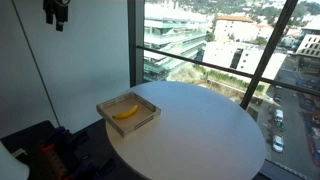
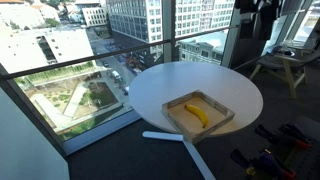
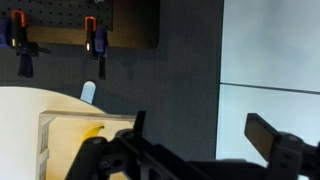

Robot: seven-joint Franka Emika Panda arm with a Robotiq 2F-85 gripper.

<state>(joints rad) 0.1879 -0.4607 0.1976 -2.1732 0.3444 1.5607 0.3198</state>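
Note:
A yellow banana (image 1: pixel 125 112) lies in a shallow wooden tray (image 1: pixel 148 108) at the edge of a round white table (image 1: pixel 200 135). Both exterior views show it, with the banana (image 2: pixel 197 114) inside the tray (image 2: pixel 222 108). My gripper (image 1: pixel 57 14) hangs high above the floor beside the table, well above the tray and off to its side. In the wrist view the gripper (image 3: pixel 200 135) is open and empty, its two dark fingers wide apart. The tray (image 3: pixel 58 135) and the banana tip (image 3: pixel 94 131) show at the lower left.
Floor-to-ceiling windows with dark frames (image 1: pixel 135 45) stand right behind the table. A wooden stool (image 2: pixel 285 62) stands at the far side. Gear is fixed at the edge of a dark bench. Clamps (image 3: pixel 95 40) hang on a pegboard. The white table foot (image 2: pixel 170 137) spreads out below.

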